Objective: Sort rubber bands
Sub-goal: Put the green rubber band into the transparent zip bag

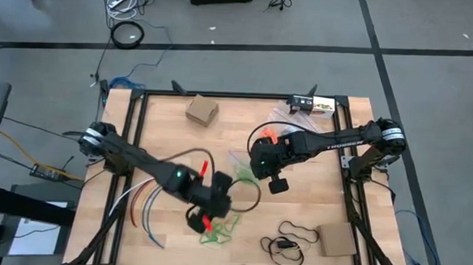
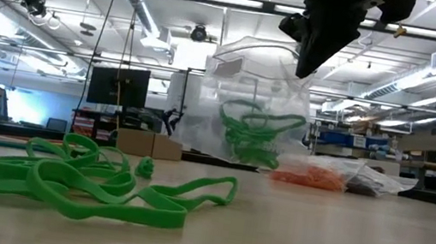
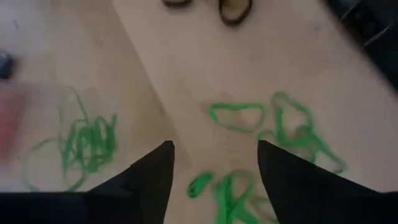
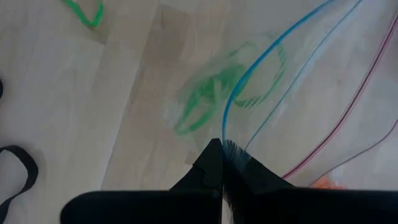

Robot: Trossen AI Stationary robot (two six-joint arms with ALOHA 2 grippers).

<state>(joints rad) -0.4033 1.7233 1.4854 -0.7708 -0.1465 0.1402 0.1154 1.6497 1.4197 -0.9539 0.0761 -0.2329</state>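
Your right gripper point(image 4: 222, 163), jaws closed on the clear zip bag point(image 2: 242, 108) holding some green rubber bands point(image 2: 255, 132); your left gripper point(image 3: 214, 163), jaws apart and empty, above loose green bands point(image 1: 217, 231) near the bench's front edge. Sorting looks partly done.

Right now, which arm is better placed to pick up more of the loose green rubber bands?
Left. The left gripper hangs open directly over the loose green rubber bands on the table. The right gripper is shut on the rim of the clear zip bag, holding it up with green bands inside.
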